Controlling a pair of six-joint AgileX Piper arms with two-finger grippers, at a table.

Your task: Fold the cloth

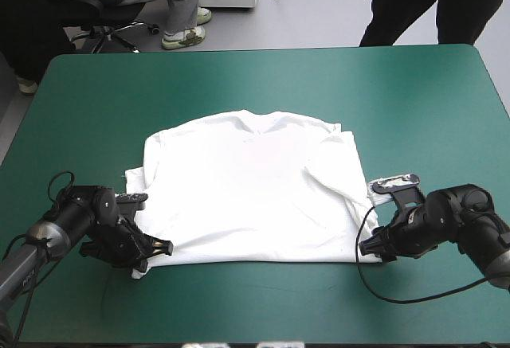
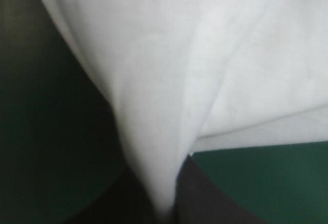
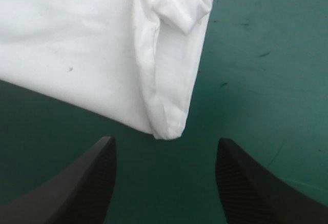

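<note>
**T-shirt (image 1: 251,193) held at one near corner only**

The white T-shirt is seen spread flat on the teal-green table (image 1: 414,93), about midway between the left and right edges and nearer to the near edge than to the far one. Its collar is turned toward the far edge and its hem toward the near edge. The sleeves are folded in over the body, so that a roughly square outline is formed. A second layer of cloth is shown jutting out a little along the left side.

The left gripper (image 1: 163,248) is laid low at the near-left corner of the hem. In the left wrist view the black fingers (image 2: 200,198) are found all but closed, and a fold of the T-shirt (image 2: 205,55) is pinched between them, rising in a narrow peak and widening into a white field ahead.

The right gripper (image 1: 366,246) is placed at the near-right corner, low over the cover. In the right wrist view its fingers (image 3: 92,183) are held wide apart. The folded corner of the T-shirt (image 3: 102,44) is seen just ahead of the gap between them, resting on the cover, and nothing is gripped by them.
</note>
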